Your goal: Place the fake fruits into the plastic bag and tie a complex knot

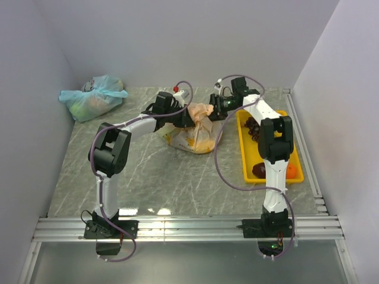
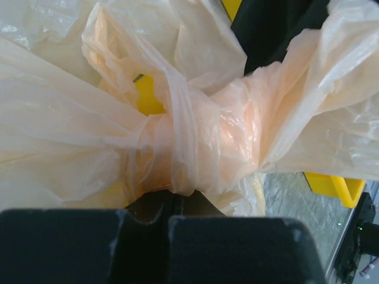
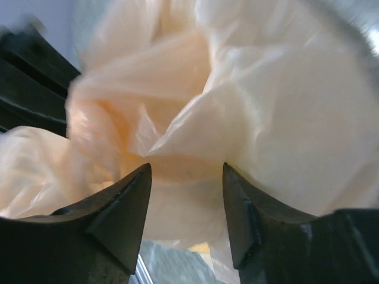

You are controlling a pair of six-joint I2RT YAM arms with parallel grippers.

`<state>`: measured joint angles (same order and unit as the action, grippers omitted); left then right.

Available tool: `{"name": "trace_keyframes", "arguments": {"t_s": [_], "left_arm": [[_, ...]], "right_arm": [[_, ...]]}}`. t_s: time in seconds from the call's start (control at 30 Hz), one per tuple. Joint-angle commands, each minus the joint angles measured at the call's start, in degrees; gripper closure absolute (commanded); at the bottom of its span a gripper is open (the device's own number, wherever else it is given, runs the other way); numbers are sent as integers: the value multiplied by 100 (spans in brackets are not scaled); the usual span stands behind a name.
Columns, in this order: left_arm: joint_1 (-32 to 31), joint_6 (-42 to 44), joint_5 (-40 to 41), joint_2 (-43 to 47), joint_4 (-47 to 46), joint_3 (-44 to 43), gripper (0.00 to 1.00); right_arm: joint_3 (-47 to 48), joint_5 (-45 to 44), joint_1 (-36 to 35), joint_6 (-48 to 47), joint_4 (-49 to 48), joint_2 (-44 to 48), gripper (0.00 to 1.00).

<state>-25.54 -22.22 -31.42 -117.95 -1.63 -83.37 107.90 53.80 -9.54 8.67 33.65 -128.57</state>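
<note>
Centre frame, the peach plastic bag (image 1: 192,137) slumps on the marbled surface (image 1: 177,183) as two arms work its neck. The left tool (image 2: 170,216) is fully closed and appears to pinch the thin film just below the knot (image 2: 195,154), a crinkled translucent band wound round the bunched handles; the pinch likely anchors it. The right tool (image 3: 186,177) stands partly open and grips nothing. Film billows ahead of its dark wedge-shaped fingers (image 3: 118,219), seemingly poised for a pull. At right, glossy fake fruits (image 1: 259,170) lie in a yellow tray (image 1: 296,171).
</note>
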Motion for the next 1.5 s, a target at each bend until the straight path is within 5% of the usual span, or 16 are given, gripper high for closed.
{"name": "trace_keyframes", "arguments": {"t_s": [0.0, 0.2, 0.37, 0.6, 0.87, 1.07, 1.47], "left_arm": [[-21, -212, -205, 35, 31, -206, 100], [207, -1205, -970, -17, -916, 66, 100], [374, -1215, -1191, 237, -804, 268, 100], [515, -908, -1481, 659, -278, 541, 100], [506, -125, -998, 844, 620, 699, 100], [401, -230, -462, 651, 620, 779, 100], [155, -1723, -1024, -86, -1293, 770, 100]], "right_arm": [[206, -72, -74, -1075, 1168, 17, 39], [-523, 471, -276, -1087, 1425, 166, 34], [-981, 1281, -566, -559, 1127, 333, 25], [-1324, 1976, -742, 1171, -568, 508, 24], [-848, 993, 162, -23, 468, 1150, 34], [-956, 228, -161, -539, 290, 896, 28], [-1823, 68, -663, -665, 590, 562, 34]]}}
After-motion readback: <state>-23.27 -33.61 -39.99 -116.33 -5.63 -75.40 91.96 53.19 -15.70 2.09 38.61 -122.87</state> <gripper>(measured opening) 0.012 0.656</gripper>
